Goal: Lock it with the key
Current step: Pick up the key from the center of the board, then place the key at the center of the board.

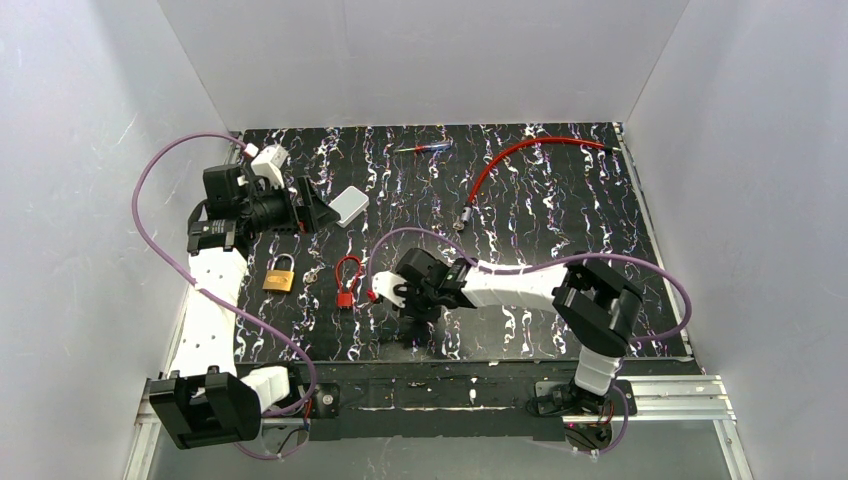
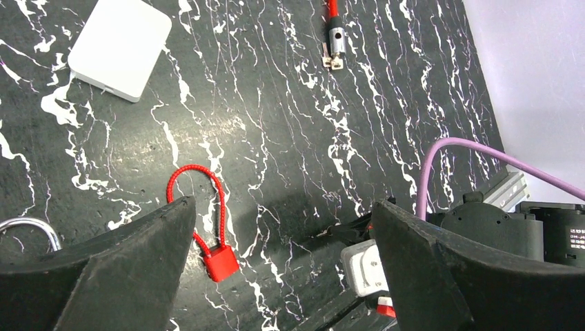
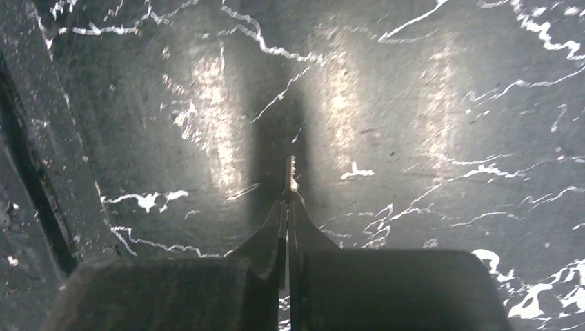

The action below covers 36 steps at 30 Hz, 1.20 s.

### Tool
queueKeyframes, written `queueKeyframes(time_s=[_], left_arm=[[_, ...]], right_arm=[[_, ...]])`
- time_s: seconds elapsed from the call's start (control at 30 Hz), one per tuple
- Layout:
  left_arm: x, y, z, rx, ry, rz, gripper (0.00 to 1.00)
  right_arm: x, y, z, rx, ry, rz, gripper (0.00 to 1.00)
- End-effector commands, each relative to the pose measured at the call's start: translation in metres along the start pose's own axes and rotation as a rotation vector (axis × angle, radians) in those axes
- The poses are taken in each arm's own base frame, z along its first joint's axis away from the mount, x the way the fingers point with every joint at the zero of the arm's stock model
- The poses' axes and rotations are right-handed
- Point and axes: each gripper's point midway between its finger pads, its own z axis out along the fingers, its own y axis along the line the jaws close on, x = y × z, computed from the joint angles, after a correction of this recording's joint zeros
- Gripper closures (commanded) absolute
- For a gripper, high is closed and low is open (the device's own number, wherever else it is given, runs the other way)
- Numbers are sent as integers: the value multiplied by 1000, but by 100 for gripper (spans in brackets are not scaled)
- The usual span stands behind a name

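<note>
Progress on the locking?

Early. The right gripper [image 3: 289,208] is pinched shut on a thin metal blade, seemingly the key [image 3: 291,171], low over the table [image 1: 560,230]. The brass padlock [image 1: 280,275] lies well apart to its left, key not yet in it.

And the left gripper [image 2: 283,208]?

Gaping wide, holding nothing. Both wrist views show the blade; from above it's hidden.
</note>
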Motion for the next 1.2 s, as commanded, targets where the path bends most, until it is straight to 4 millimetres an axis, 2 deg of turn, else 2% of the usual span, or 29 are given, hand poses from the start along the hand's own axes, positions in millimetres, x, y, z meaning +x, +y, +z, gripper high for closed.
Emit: queueKeyframes(time_s=[0.0,0.17,0.4,0.6,0.7,0.97,1.17], left_arm=[[-5,-4,-6,17,-37,9,2],[-6,-1,-6,17,-45,-4,2],[-7,3,-6,15,-57,-23,2],[-13,6,-9,15,-75,-49,2],[-12,10,-8,11,-75,-63,2],[-13,17,-8,6,-83,-89,2],[-14,21,-7,-1,-83,-108,2]], right_arm=[[-43,-19,-6,48,-96,-20,99],[-81,-34,-6,86,-205,-14,99],[-125,-48,3,105,-323,12,99],[-163,-62,3,133,-434,33,99],[-176,-66,6,137,-460,44,99],[-183,-77,14,176,-472,68,99],[-162,-79,25,190,-428,83,99]])
